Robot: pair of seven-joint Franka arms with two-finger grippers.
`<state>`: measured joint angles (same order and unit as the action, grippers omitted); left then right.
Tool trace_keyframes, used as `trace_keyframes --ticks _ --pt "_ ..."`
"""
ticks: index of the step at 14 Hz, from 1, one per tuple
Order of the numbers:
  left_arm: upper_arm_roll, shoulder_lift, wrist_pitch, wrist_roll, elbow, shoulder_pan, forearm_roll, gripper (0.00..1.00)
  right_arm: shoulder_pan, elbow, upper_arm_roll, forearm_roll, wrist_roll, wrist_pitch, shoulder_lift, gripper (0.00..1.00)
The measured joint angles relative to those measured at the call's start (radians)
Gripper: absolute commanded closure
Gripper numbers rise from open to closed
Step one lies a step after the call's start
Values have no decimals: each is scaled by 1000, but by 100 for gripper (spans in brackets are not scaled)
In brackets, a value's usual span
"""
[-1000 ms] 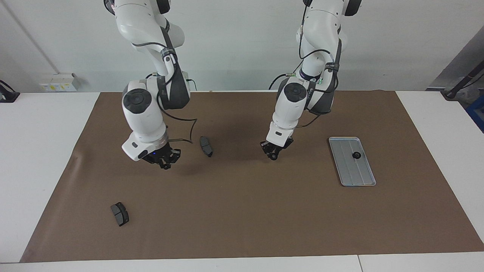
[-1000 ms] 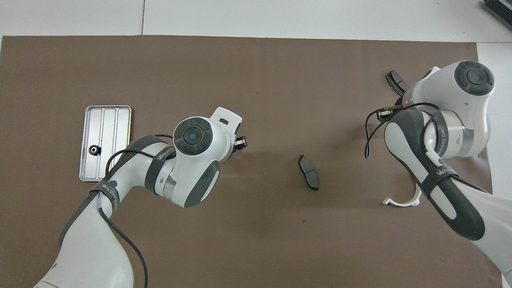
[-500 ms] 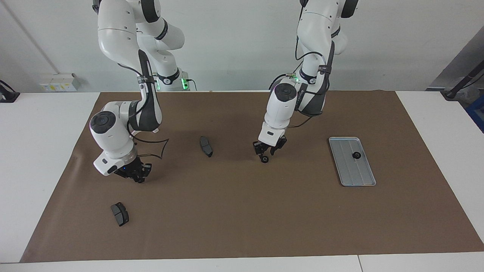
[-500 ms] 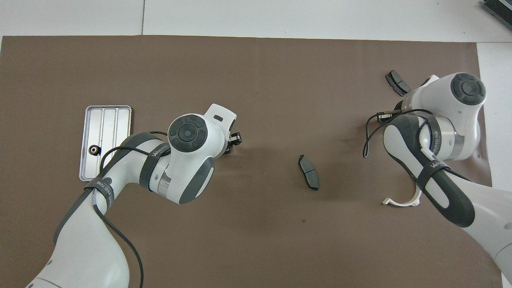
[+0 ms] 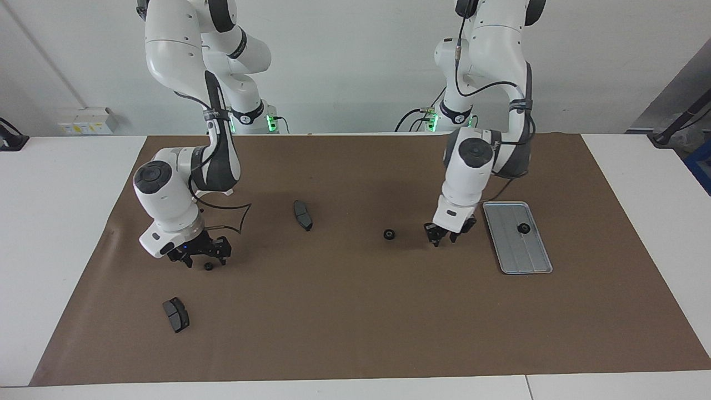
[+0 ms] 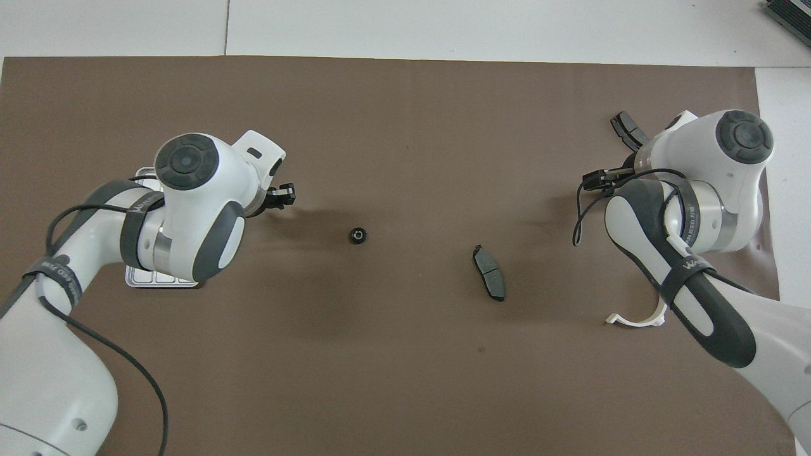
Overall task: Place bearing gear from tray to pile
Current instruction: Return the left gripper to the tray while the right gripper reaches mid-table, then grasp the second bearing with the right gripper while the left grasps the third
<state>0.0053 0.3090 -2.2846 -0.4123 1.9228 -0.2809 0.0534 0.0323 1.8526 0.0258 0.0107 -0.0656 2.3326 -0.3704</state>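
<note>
One gear (image 5: 522, 228) lay on the tray (image 5: 532, 261); another (image 5: 389, 234) rested on the mat, a third (image 5: 208, 266) beneath the right tool (image 5: 203, 261), open and empty; the left tool (image 5: 444, 240) hung beside the tray, its opening unclear; likely step: fetching the tray's gear, which calls for reaching over it.

A robotics lab — two white jointed robot arms (image 5: 183, 183) mounted at a white surface (image 5: 66, 222) covered by a brown paper mat (image 5: 355, 311), against a bare white wall (image 5: 344, 61) — cables trailing, green status lights glowing.
</note>
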Motion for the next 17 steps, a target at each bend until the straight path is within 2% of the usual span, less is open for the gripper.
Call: trace_keyframes --ticks 4,6,11,14,17 --pt "1 -17 29 279 1 148 0 48 95 -20 -3 -6 102 -95 90 0" --pt "0 -19 42 382 6 211 0 48 171 -48 -5 -6 191 -144 110 0" --pt "0 -25 42 545 32 325 0 48 363 -62 -7 -7 348 -152 107 0" --pt "-1 -40 40 554 65 344 0 48 456 -73 -8 -7 478 -146 92 0" --pt "-1 -60 6 553 132 354 0 48 538 -116 -8 -6 593 -122 38 0"
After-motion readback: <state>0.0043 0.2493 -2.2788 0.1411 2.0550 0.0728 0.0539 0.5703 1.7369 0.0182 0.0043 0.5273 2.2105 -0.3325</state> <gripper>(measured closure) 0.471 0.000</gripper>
